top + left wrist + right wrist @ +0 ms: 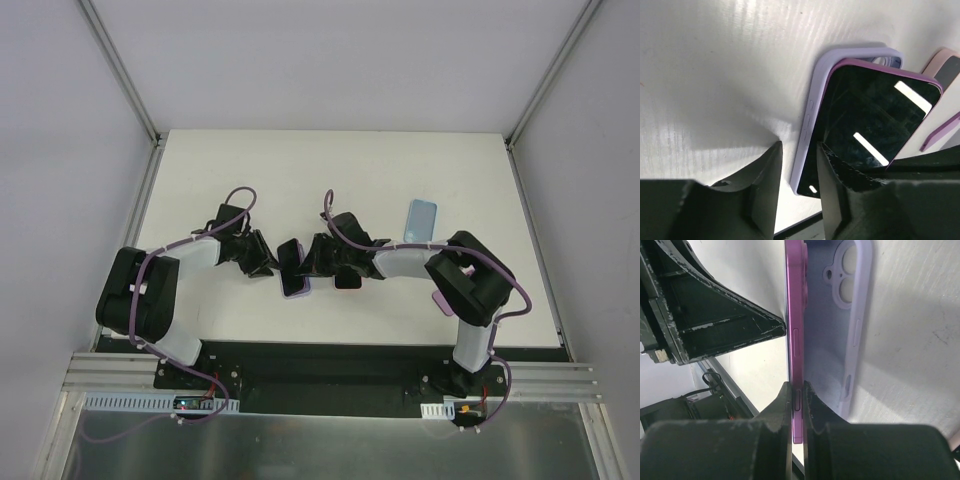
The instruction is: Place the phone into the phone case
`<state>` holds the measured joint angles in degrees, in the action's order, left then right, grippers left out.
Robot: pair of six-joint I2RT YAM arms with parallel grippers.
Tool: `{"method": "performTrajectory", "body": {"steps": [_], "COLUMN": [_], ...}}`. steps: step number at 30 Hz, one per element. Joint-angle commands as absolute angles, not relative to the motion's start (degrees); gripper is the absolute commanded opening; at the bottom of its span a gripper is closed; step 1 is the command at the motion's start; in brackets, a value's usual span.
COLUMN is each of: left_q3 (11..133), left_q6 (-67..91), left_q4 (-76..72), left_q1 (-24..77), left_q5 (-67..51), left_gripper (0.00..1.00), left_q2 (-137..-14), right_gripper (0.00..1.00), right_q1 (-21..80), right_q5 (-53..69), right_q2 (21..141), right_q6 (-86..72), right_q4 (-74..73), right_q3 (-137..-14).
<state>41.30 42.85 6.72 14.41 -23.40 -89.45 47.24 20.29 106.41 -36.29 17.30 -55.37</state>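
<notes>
You have the phone (875,120) tilted over the phone case (812,100), held in your right gripper (797,390).
Its jaws are pinched tight on the phone's purple side edge, with the lower edge resting in the lavender phone case, which lies flat on the table (715,75). Your left gripper (799,146) sits at the case's long side, jaws a narrow way apart, the case's rim showing between them, gripping nothing.

Inventory:
- 1 phone (875,115), magenta-edged
- 1 phone case (812,100), lavender
- 1 light blue slab (421,218), far right on tabletop (250,170)
- 1 pink case-like item (939,57), right of phone
- 2 robot arms: left arm (150,290), right arm (470,285)
</notes>
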Motion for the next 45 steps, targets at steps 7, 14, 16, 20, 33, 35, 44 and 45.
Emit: {"method": "performTrajectory", "body": {"steps": [7,14,16,20,33,35,44,45], "left_q3": [40.6,40.17,40.43,40.52,41.48,41.66,41.31,41.48], "left_q6": [44.03,43.86,43.86,43.95,41.22,41.05,40.96,40.87], "left_q4": [7.47,7.3,7.38,7.38,7.29,7.29,7.29,7.29], "left_q1": [15.38,15.38,15.38,15.38,16.17,16.52,17.14,17.23], "left_q5": [-24.08,-24.08,-24.69,-24.61,-25.22,-24.96,-23.12,-23.2], "left_gripper": [0.45,0.39,0.37,0.36,0.34,0.34,0.34,0.34], "left_q2": [-85.17,-87.01,-88.06,-88.33,-91.4,-92.11,-91.58,-91.67], "right_gripper": [0.07,0.16,0.25,0.27,0.41,0.43,0.63,0.68], "right_q1": [48.16,48.16,48.16,48.16,48.43,48.52,48.52,48.52], "right_q5": [20.57,20.83,20.74,19.69,14.6,13.72,8.8,8.53], "right_q2": [108.46,108.72,108.37,107.58,100.38,98.71,95.01,94.75], "right_q6": [-36.03,-36.12,-36.04,-34.9,-32.78,-32.87,-31.38,-31.38], "right_q4": [14.33,14.33,13.63,9.59,2.29,2.29,-2.9,-3.25], "right_q3": [-54.05,-53.7,-53.96,-55.63,-56.6,-55.9,-55.64,-55.55]}}
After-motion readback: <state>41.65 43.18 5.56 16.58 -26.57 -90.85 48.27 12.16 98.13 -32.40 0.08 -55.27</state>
